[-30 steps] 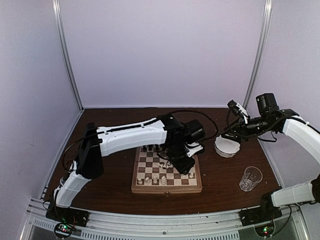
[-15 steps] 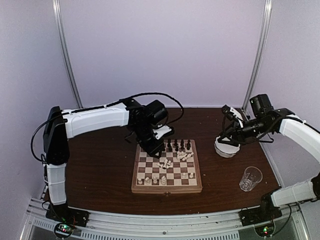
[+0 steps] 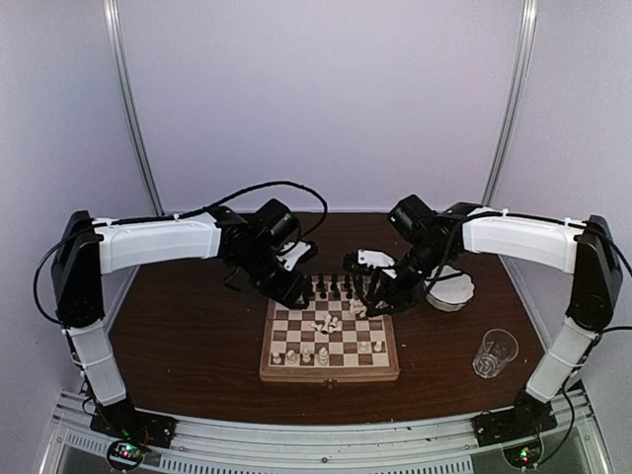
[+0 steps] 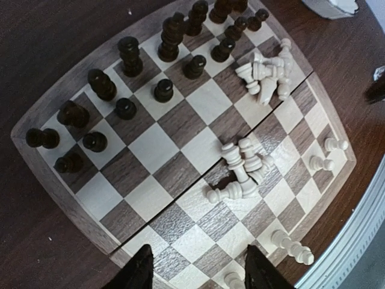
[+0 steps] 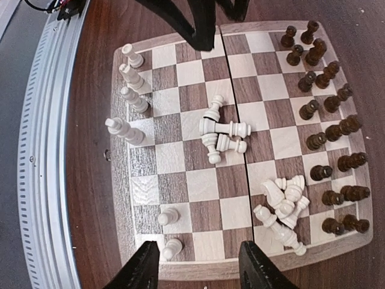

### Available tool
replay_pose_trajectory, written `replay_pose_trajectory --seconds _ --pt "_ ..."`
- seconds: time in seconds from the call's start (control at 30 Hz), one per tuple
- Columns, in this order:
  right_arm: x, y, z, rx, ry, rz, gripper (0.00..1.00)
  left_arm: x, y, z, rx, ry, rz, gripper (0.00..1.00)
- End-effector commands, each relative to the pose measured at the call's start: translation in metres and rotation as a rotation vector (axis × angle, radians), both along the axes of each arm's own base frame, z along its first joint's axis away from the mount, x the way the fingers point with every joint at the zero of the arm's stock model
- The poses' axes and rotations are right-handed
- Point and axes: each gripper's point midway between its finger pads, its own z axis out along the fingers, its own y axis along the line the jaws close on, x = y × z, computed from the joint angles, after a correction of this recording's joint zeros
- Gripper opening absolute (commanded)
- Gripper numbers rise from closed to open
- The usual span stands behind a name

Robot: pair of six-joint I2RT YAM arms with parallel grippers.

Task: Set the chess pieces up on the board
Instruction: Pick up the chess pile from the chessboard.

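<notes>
The board (image 3: 341,368) lies in the middle of the table. Dark chess pieces (image 3: 341,288) stand in two rows along its far edge (image 4: 129,54) (image 5: 331,120). White chess pieces lie toppled in two heaps, one mid-board (image 4: 240,171) (image 5: 222,129) and one toward the dark rows (image 4: 264,72) (image 5: 283,205). A few white ones stand along the near edge (image 5: 129,90). My left gripper (image 3: 296,293) (image 4: 200,274) hovers open over the board's far left corner, holding nothing. My right gripper (image 3: 380,299) (image 5: 200,268) hovers open over the far right side, holding nothing.
A white scalloped bowl (image 3: 452,289) sits right of the board, partly behind the right arm. A clear glass (image 3: 496,353) stands at the front right. The left arm's dark fingers (image 5: 198,24) show at the top of the right wrist view.
The left arm has pulled back from over the board to its far left corner. The right arm has swung from the bowl across to the board's right side.
</notes>
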Motion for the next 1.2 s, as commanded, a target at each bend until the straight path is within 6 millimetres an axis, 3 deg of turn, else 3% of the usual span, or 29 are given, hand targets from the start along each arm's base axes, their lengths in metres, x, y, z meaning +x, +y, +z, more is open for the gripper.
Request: replay_pose_trajectory --seconds 0.0,0.13,0.27,0.5,0.73,1.1,1.17 --pt "0.005 0.017 -0.019 -0.081 -0.035 0.055 0.48 0.018 0.004 0.030 -0.145 -0.076 0.138 0.53" --pt "0.008 0.034 -0.043 -0.135 -0.028 0.089 0.48 0.022 0.026 0.024 -0.193 -0.057 0.236 0.54" --pt "0.008 0.047 -0.059 -0.180 -0.048 0.121 0.49 0.018 0.037 0.022 -0.200 -0.067 0.253 0.54" --pt "0.019 0.060 -0.078 -0.241 -0.075 0.103 0.49 0.015 0.037 0.026 -0.222 -0.073 0.243 0.53" --pt "0.024 0.060 -0.090 -0.273 -0.084 0.091 0.48 0.011 0.033 0.026 -0.262 -0.064 0.233 0.53" --pt "0.016 0.068 -0.103 -0.285 -0.085 0.109 0.34 0.008 0.031 0.014 -0.273 -0.032 0.243 0.52" --pt "0.015 0.069 -0.104 -0.283 -0.083 0.111 0.27 0.008 0.032 0.009 -0.274 -0.027 0.251 0.52"
